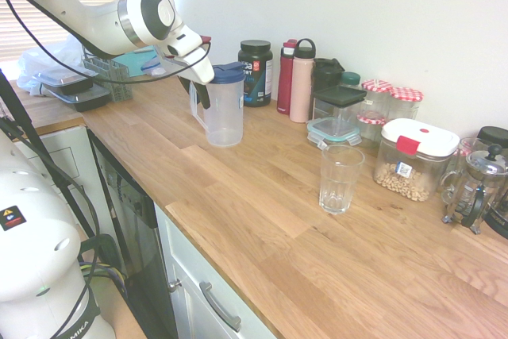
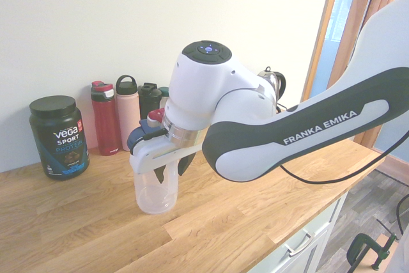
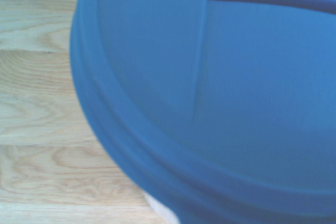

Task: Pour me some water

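A clear plastic pitcher (image 1: 225, 113) with a blue lid (image 1: 228, 74) stands upright on the wooden counter (image 1: 262, 220). My gripper (image 1: 198, 94) comes down at its handle side, on the left of the jug. From the other side, the gripper (image 2: 172, 172) hangs in front of the pitcher (image 2: 153, 197), open, with its two dark fingers (image 2: 160, 176) apart and straddling the handle. The blue lid (image 3: 220, 103) fills the wrist view. An empty ribbed glass (image 1: 340, 179) stands to the right of the pitcher, well apart from it.
Along the wall behind stand a black protein tub (image 1: 255, 73), a red bottle (image 1: 286, 77), a pink bottle (image 1: 302, 81), jars and a white-lidded container (image 1: 414, 159). A French press (image 1: 476, 188) is at far right, and trays (image 1: 75, 89) are at far left.
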Robot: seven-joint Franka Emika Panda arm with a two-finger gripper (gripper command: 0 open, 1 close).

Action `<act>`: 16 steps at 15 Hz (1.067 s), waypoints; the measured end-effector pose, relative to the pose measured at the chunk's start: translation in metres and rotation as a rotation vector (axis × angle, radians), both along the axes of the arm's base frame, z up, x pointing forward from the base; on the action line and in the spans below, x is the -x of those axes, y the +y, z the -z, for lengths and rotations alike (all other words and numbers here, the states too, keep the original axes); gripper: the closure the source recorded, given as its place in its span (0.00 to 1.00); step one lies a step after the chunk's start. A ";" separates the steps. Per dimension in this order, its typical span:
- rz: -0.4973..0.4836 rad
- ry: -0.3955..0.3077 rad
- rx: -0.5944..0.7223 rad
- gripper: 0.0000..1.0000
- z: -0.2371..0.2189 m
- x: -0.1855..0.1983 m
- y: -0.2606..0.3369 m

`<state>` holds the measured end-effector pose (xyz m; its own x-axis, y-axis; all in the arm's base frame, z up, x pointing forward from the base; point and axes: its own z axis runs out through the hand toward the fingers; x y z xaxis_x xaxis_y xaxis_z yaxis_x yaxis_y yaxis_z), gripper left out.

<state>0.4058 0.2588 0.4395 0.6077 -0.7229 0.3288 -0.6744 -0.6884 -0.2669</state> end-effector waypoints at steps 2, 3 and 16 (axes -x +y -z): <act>-0.004 -0.002 -0.002 1.00 0.000 0.000 0.001; -0.004 -0.002 -0.002 1.00 0.000 0.001 0.001; -0.048 -0.011 -0.027 1.00 -0.048 0.023 -0.022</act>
